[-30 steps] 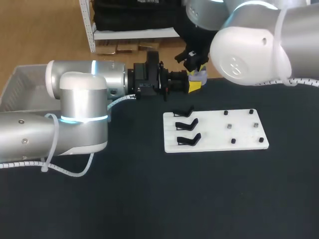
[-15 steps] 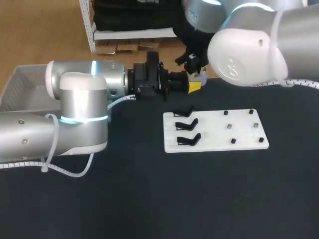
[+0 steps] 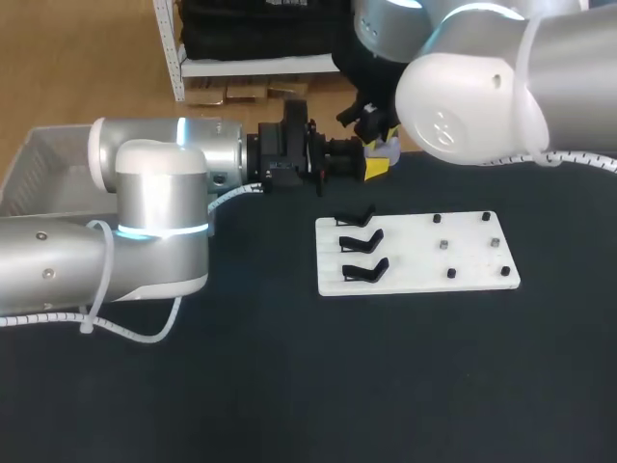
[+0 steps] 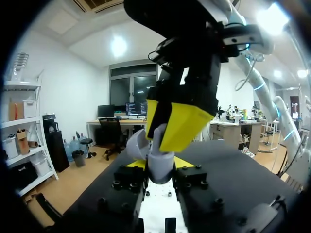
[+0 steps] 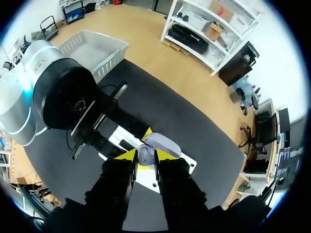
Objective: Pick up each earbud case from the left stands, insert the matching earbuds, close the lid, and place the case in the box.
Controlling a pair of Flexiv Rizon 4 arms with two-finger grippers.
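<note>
A pale lavender earbud case (image 4: pixel 158 162) is held clear of the table at its far edge, with my left gripper (image 4: pixel 161 175) shut on its body from both sides. The case's lid (image 5: pixel 163 143) stands open. My right gripper (image 5: pixel 146 158) comes down on the case from above, right at the opening. In the head view the case (image 3: pixel 388 147) shows as a pale spot between my left gripper (image 3: pixel 376 165) and my right gripper (image 3: pixel 378 127). Three black stands (image 3: pixel 362 241) on the white board (image 3: pixel 415 275) hold nothing.
The white board lies mid-table and carries several small dark pegs (image 3: pixel 468 246) on its right half. A white mesh box (image 3: pixel 43 164) stands at the table's far left, seen too in the right wrist view as a box (image 5: pixel 95 48) beyond my left arm.
My right arm has shifted slightly to the left over the case. The left arm and the case have kept still.
</note>
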